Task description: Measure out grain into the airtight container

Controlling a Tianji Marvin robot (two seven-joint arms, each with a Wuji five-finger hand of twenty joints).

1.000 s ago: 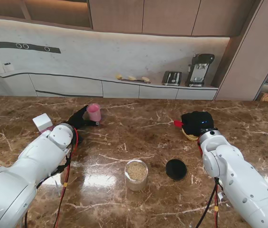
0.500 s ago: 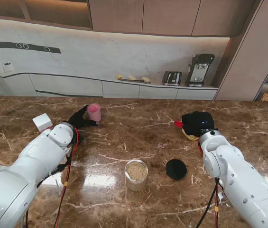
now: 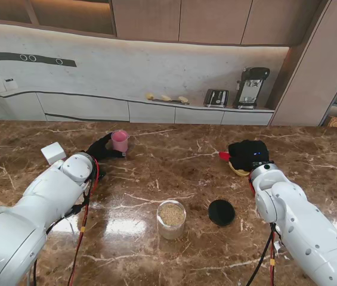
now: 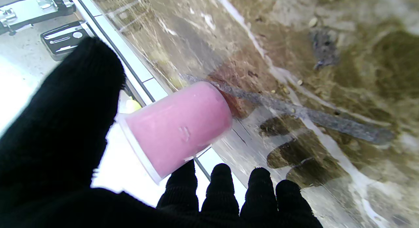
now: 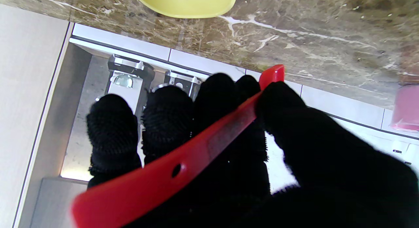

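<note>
Grain jar [image 3: 172, 219] sits near me mid-tabletop [image 3: 174, 161], black lid [image 3: 221, 212] just right. My left hand [image 3: 99, 148] spread beside pink cup [image 3: 119, 141], not gripping. My right hand [image 3: 248, 154] grasps red scoop [image 5: 183, 162] over yellow bowl [image 5: 188, 3].

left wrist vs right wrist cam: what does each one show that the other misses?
Only the left wrist view: the left robot hand, thumb and fingers spread around the pink cup without visibly closing on it.

Only the right wrist view: the right robot hand pinching a red scoop handle, and the edge of a yellow bowl on the table.

Both: the pink cup, only a sliver of it at the right wrist frame's edge, the brown marble table, and appliances on the back counter.
</note>
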